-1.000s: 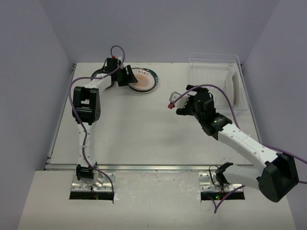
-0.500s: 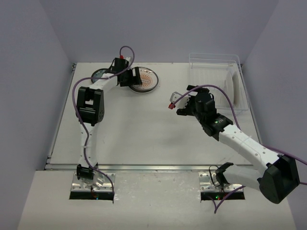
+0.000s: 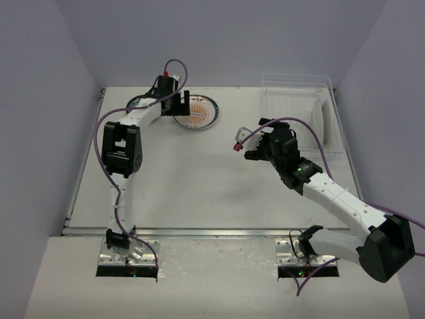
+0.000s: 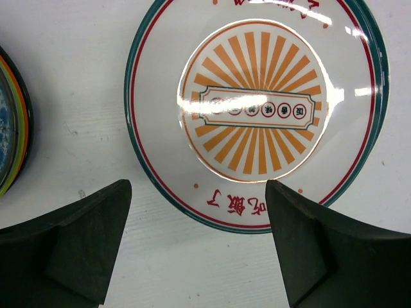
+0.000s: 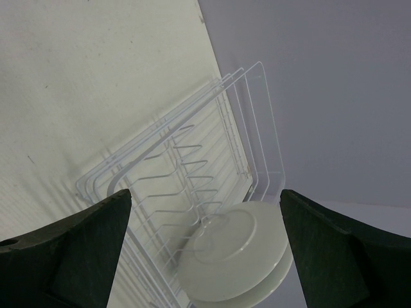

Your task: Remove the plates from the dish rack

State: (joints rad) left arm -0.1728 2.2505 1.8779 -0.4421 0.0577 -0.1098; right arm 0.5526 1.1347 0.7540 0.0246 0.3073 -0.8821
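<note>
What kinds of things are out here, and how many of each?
Robot arms, the left arm and the right arm: 2
Dish rack: 1
Sunburst plate, lying flat: 1
Stack of coloured-rim plates: 1 stack, number inside unclear
White plates standing in the rack: 2, it seems
Total: 7, with the stack counted as one

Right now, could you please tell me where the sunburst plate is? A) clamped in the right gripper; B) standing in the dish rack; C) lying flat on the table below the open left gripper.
C: the sunburst plate lies flat on the table, with the left gripper open above it.
</note>
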